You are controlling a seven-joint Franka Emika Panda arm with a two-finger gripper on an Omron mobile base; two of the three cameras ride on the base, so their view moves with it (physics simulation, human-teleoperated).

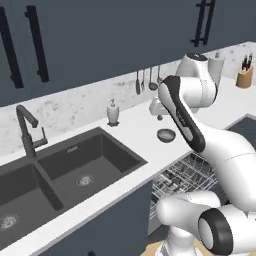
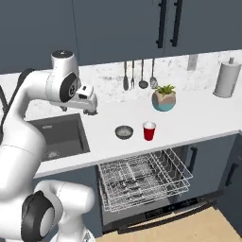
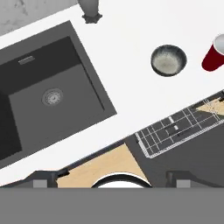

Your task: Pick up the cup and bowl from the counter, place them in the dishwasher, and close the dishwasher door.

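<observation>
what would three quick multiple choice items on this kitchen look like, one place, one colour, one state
1. The bowl sits: A in the sink; B on the counter beside the cup; C in the rack.
2. The cup is: A red; B teal; C white.
3. The dishwasher is: A shut; B open with its rack pulled out, empty; C open and loaded.

B: the bowl stands just left of the cup in the right base view.
A: its outside is red.
B: the wire rack juts out under the counter with nothing in it.

Dark blue-grey wall cabinets (image 2: 118, 23) with black bar handles (image 2: 169, 22) are mounted above a pale marbled backsplash (image 2: 179, 68). Utensils (image 2: 139, 75) are hung on it. A light wooden floor (image 2: 208, 227) is seen below.
</observation>
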